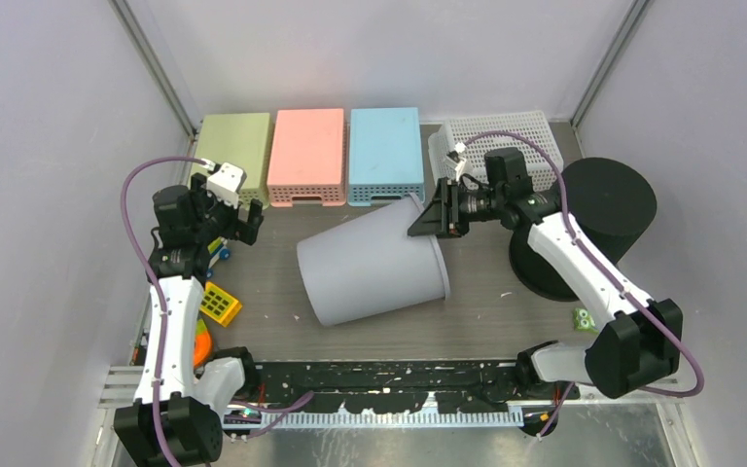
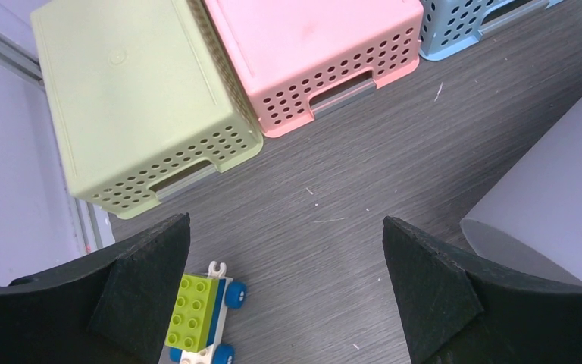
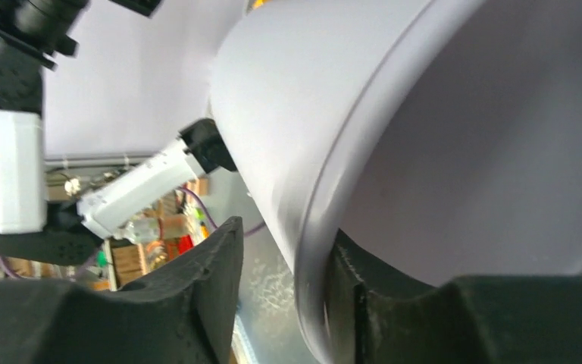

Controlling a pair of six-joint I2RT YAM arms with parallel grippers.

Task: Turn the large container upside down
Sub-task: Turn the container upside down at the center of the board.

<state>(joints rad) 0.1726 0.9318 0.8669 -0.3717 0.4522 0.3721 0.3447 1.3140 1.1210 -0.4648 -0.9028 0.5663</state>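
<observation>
The large grey container (image 1: 370, 268) lies on its side in the middle of the table, its open mouth facing right. My right gripper (image 1: 435, 222) is at the top of the mouth's rim. In the right wrist view the rim (image 3: 314, 250) passes between the fingers of the right gripper (image 3: 288, 231): one finger is inside against the wall, the other stands off the outside with a gap, so the gripper is open. My left gripper (image 1: 238, 219) is open and empty to the container's left, above the table (image 2: 286, 220). The container's side shows at the right of the left wrist view (image 2: 553, 189).
Green (image 1: 233, 146), pink (image 1: 307, 156) and blue (image 1: 385, 154) bins and a white basket (image 1: 501, 141) line the back. A black cylinder (image 1: 608, 209) stands at the right. A Lego car (image 2: 201, 311) and a yellow toy (image 1: 220, 305) lie at the left.
</observation>
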